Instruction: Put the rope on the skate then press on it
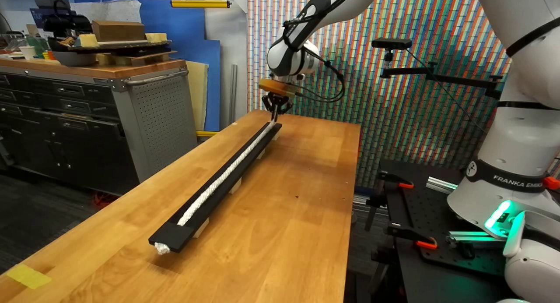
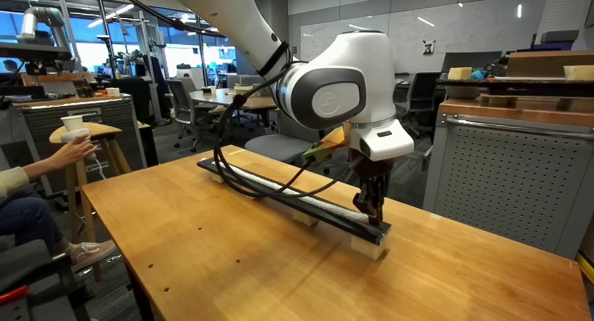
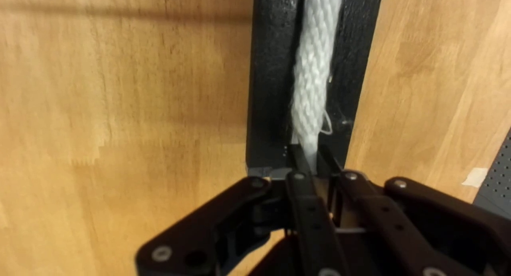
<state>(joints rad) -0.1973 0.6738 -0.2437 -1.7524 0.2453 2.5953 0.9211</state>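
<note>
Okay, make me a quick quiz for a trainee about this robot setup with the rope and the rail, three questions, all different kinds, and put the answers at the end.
1. True or false: the rope runs lengthwise along the rail.
2. Pick one. The rail is: A, standing upright; B, tipped on its side; C, raised on pale blocks.
3. In a few words: where along the rail does the gripper hold the rope?

Key: 1, true. 2, C. 3, at one end.
</note>
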